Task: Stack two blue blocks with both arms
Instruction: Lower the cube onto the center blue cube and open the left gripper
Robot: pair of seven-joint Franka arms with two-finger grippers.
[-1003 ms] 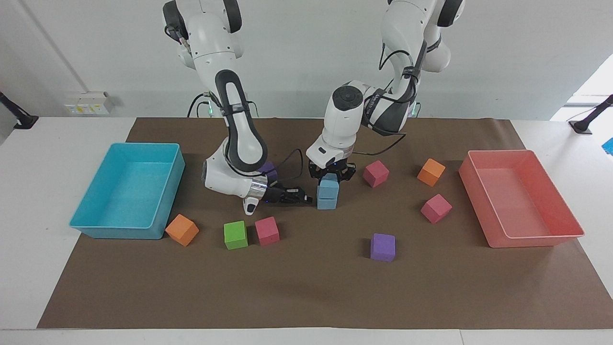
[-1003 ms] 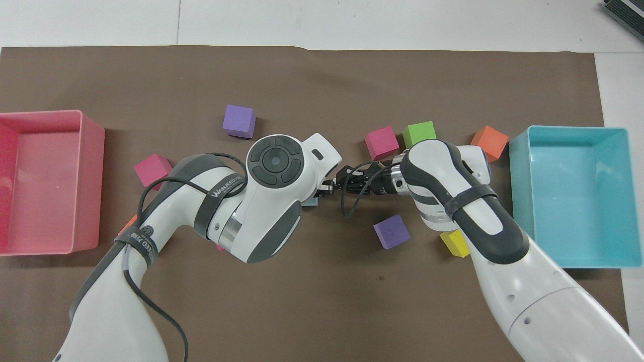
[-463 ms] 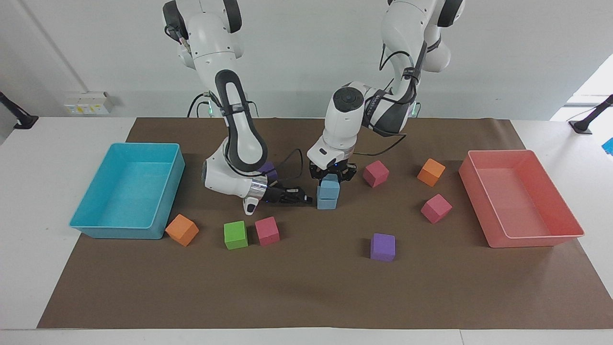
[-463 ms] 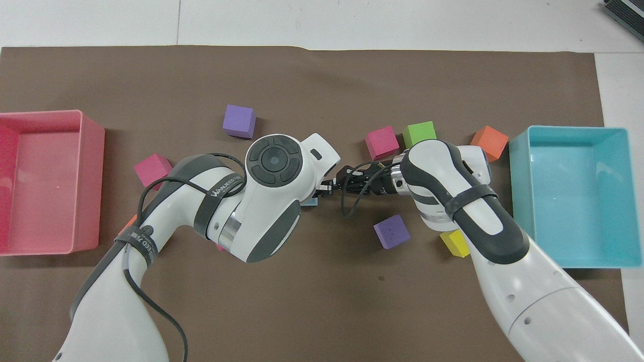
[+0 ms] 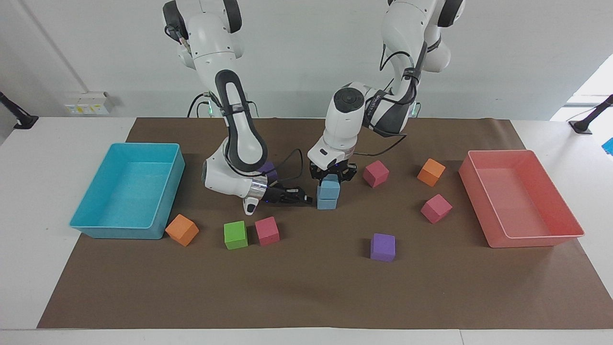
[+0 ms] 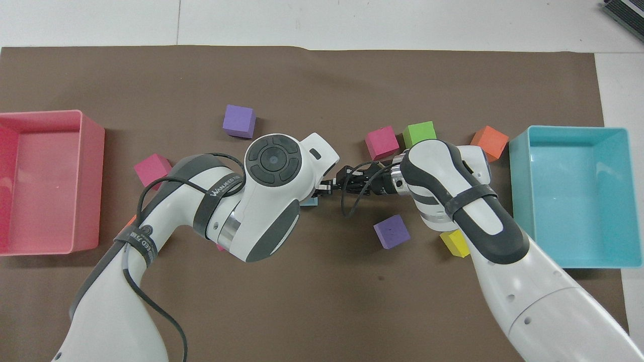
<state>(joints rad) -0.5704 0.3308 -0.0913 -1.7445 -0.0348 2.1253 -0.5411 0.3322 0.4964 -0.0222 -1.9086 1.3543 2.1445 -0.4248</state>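
Two light blue blocks sit stacked mid-mat: the upper blue block [image 5: 328,188] rests on the lower blue block [image 5: 327,203]. My left gripper [image 5: 330,178] points straight down and is shut on the upper block's top part. My right gripper [image 5: 309,198] lies low and slanting down beside the stack, toward the right arm's end, shut and empty, with its tips at the lower block's side. In the overhead view the left wrist hides the stack except a blue block sliver [image 6: 312,201]; the right gripper [image 6: 327,187] shows beside it.
A turquoise tray [image 5: 86,225] stands at the right arm's end and a pink tray [image 5: 527,239] at the left arm's end. Loose cubes lie around: orange [image 5: 182,230], green [image 5: 235,235], pink [image 5: 266,231], purple [image 5: 382,247], pink [image 5: 436,208], orange [image 5: 431,172], pink [image 5: 375,173], yellow [image 6: 455,244], purple.
The left arm's wrist has shifted very slightly. The stack, the grip on the upper block and the right arm look unchanged.
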